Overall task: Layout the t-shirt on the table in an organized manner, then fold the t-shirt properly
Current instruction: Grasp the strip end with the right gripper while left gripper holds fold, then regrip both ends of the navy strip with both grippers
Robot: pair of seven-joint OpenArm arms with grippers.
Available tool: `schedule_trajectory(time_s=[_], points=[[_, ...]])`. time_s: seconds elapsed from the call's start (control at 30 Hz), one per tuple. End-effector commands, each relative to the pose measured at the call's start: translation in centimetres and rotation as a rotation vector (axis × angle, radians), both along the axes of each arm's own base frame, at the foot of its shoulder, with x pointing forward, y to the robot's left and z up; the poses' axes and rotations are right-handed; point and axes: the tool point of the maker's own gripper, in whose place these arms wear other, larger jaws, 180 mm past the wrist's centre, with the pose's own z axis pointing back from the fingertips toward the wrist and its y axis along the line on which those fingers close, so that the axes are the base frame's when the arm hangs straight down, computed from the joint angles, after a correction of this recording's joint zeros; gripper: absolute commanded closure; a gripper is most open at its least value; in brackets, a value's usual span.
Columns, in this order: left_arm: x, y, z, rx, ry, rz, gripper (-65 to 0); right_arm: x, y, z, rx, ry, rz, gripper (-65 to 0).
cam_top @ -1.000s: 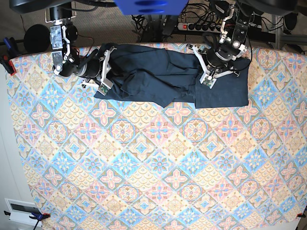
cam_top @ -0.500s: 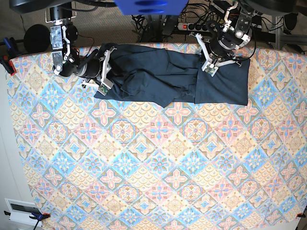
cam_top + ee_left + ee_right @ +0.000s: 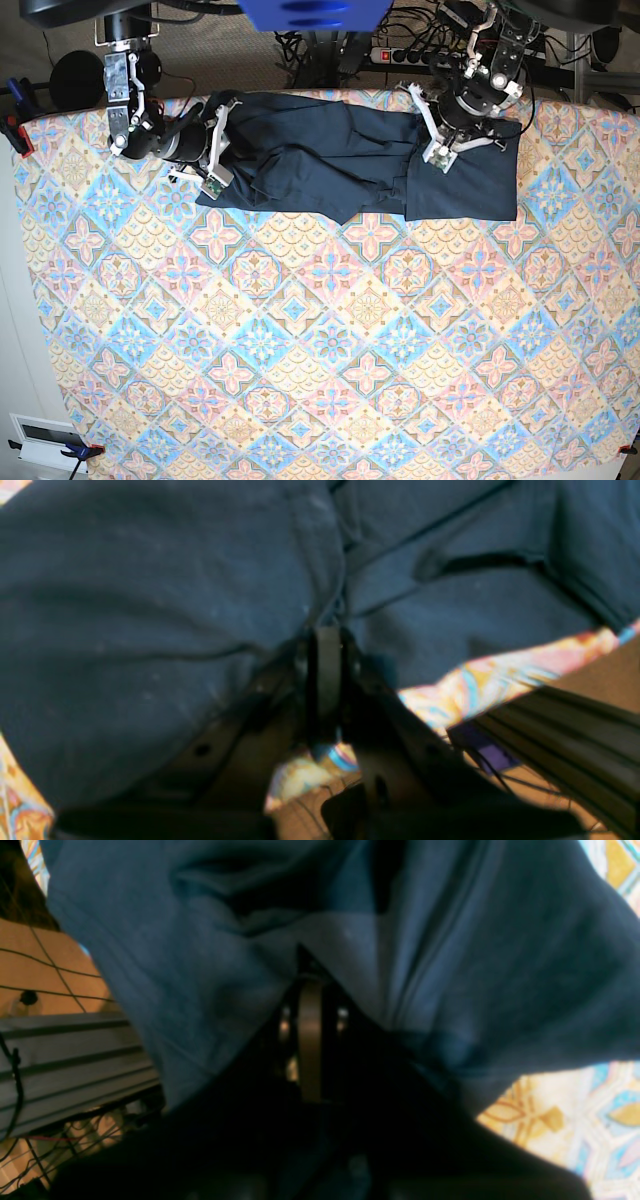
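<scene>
The t-shirt [image 3: 360, 155] lay lengthwise between the right gripper [image 3: 213, 150], clamped on its end, and the left gripper [image 3: 438, 135], whose jaw state I could not tell.

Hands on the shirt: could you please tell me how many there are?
2. The right hand is at the shirt's left end in the base view; the left hand is over its right part, near the table's far edge.
</scene>
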Motion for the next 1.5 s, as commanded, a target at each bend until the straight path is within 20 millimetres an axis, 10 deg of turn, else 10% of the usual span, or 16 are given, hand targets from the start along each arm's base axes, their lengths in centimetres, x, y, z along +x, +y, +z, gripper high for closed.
schedule_trajectory(time_s=[0.0, 0.2, 0.57, 1.03, 1.47], points=[[0.0, -0.2, 0.7, -0.02, -0.012, -0.001, -6.7, -0.4, -2.9, -1.2, -0.143, 0.041, -0.009, -2.8], [0.2, 0.7, 1.7, -0.15, 0.017, 0.058, -13.3, -0.3, -2.9, -1.0, -0.142, 0.033, -0.007, -2.8], [4.8, 9.8, 7.8, -0.458, -0.128, 0.445, -16.3, 2.0, -4.7, 3.5, -0.165, -0.12, -0.07, -2.8], [4.0, 11.2, 5.3, -0.46, -0.066, 0.515, -16.3, 2.5, -8.7, 4.4, -0.242, -0.119, -0.164, -13.0], [4.0, 11.0, 5.2, -0.462, -0.064, 0.511, -16.3, 3.6, -5.2, 6.5, 0.046, -0.134, -0.19, -28.6]])
